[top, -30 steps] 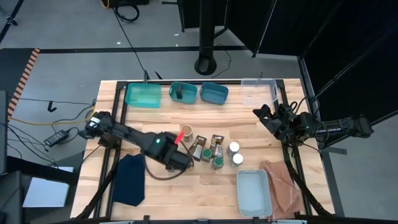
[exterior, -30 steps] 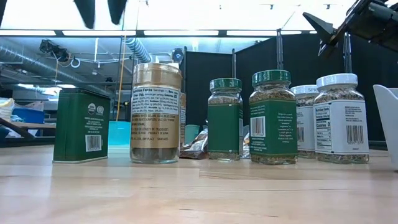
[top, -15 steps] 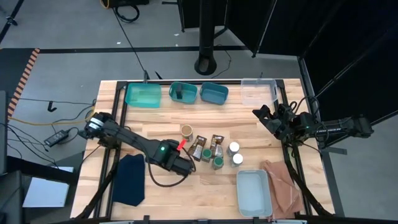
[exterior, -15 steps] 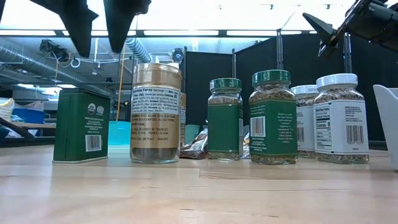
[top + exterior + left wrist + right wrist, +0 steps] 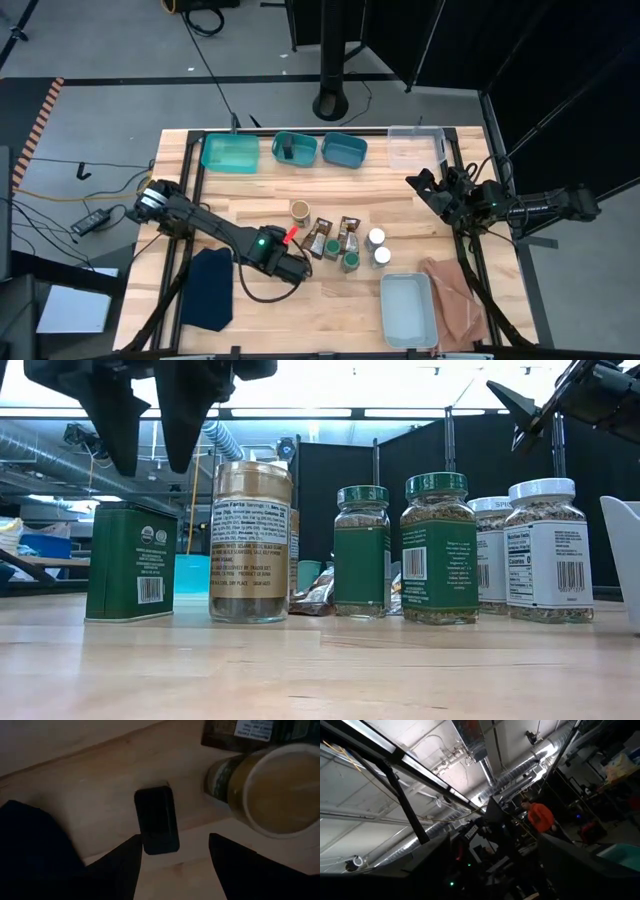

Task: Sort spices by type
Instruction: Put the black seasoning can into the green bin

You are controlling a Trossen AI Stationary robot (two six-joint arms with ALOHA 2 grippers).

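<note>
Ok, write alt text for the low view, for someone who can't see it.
Table-level view: the left gripper hangs open above a green spice tin, not touching it. To the tin's right stand a gold-lidded jar, two green-lidded jars and two white-lidded jars on the wooden table. The right gripper waits high at the upper right.

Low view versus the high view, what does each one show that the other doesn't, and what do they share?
Only the low view shows the labels: the green tin and the gold-labelled jar side by side, with the open left gripper hanging above the tin.

Only the high view shows in full the teal bins along the far edge, the dark blue cloth and the pale bin.

Both show the green-lidded jars and white-lidded jars, and the right gripper raised, open, well off to the side.
</note>
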